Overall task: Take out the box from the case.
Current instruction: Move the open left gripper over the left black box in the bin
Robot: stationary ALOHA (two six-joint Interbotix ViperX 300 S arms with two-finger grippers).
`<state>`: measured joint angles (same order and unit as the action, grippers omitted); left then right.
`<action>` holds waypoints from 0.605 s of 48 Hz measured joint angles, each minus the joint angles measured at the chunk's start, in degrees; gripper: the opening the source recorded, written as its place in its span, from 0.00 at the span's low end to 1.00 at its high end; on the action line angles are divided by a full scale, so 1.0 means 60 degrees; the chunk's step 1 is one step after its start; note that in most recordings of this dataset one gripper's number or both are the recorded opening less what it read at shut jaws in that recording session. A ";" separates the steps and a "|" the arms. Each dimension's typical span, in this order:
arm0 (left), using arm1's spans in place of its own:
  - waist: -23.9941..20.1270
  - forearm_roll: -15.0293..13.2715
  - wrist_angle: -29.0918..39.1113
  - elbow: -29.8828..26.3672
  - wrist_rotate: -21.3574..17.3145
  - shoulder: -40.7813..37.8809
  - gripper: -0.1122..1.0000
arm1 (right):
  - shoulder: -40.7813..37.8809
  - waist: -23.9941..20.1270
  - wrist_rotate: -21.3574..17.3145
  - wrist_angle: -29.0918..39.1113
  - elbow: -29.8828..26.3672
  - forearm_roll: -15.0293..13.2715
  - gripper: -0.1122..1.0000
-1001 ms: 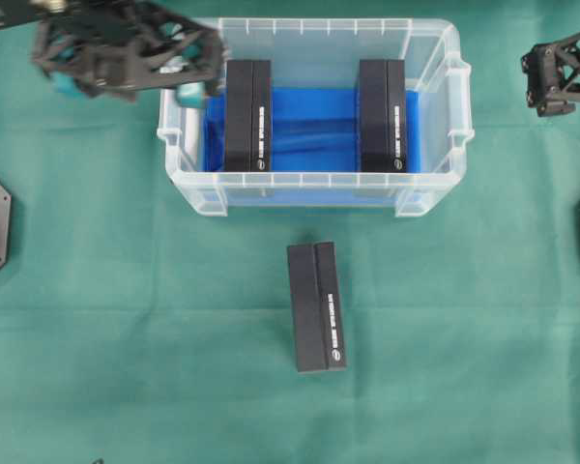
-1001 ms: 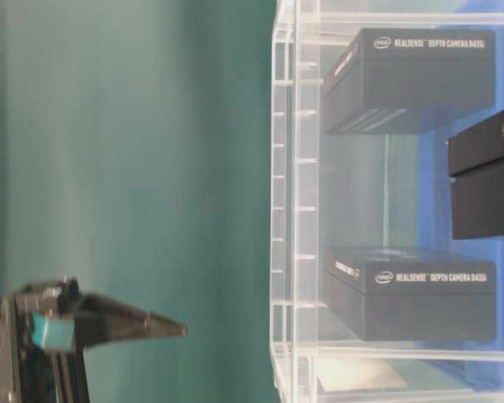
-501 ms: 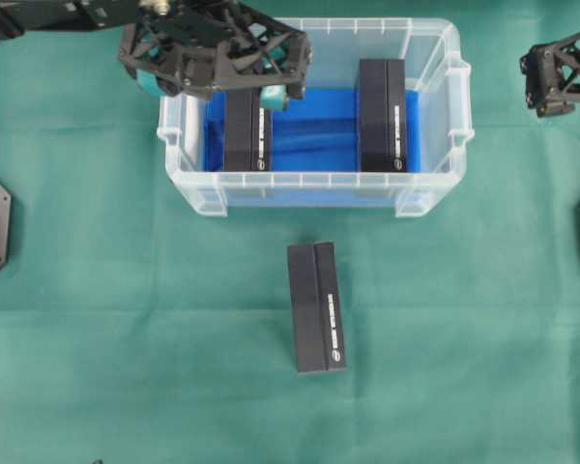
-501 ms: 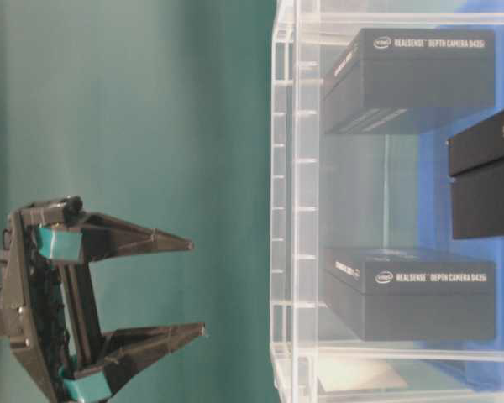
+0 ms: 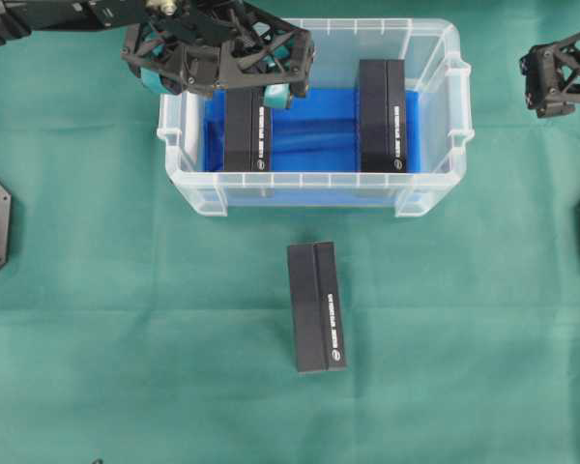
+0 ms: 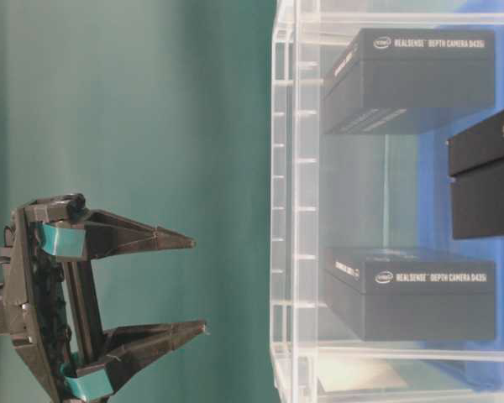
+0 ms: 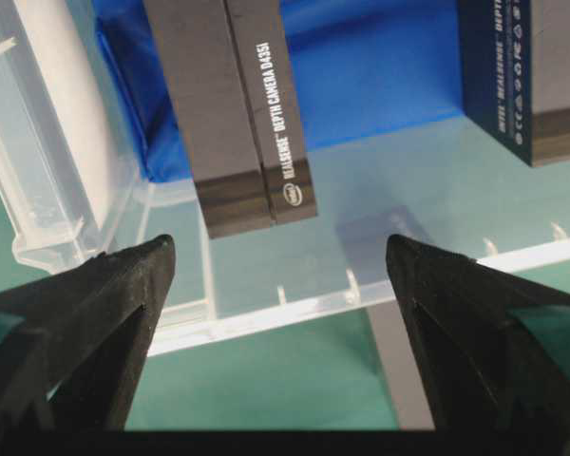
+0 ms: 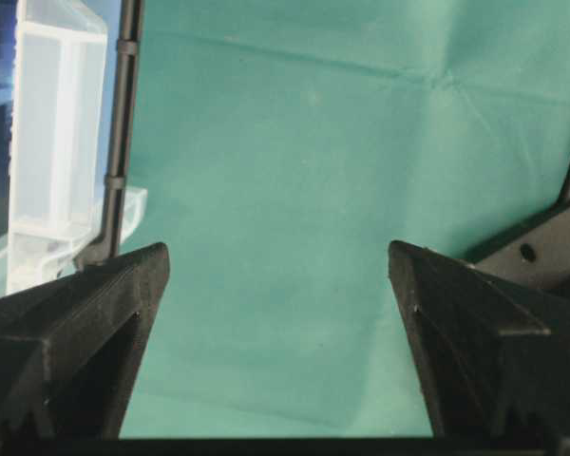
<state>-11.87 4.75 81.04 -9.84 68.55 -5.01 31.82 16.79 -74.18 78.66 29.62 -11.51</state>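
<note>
green cloth [image 5: 126, 290] underneath it all, flat and wrinkled. clear plastic case [image 5: 435, 116] up top, blue cloth lining [image 5: 309, 135] showing. two black realsense boxes inside: left box [image 5: 247, 130], right box [image 5: 382, 116]. third box [image 5: 317, 307] already out on the cloth, well apart from the case. left gripper [image 5: 222, 72], over the case's left rim a second ago, now hovering above the left box, jaws spread wide, holding nothing. right gripper [image 5: 561, 72] parked off to the side, unmoved, jaws wide, empty too.
</note>
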 measured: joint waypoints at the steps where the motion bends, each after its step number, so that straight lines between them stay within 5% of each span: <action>1: 0.0000 0.0000 0.0000 0.0000 -0.0015 0.0000 0.91 | 0.0000 0.0000 0.0000 0.0000 0.0000 0.0000 0.92; 29: -0.0044 0.0132 0.0015 0.0015 0.0000 0.0000 0.92 | -0.0015 0.0000 0.0015 0.0000 0.0015 0.0000 0.92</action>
<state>-12.13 5.54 81.12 -9.76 68.55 -5.01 31.73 16.79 -74.09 78.66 29.71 -11.51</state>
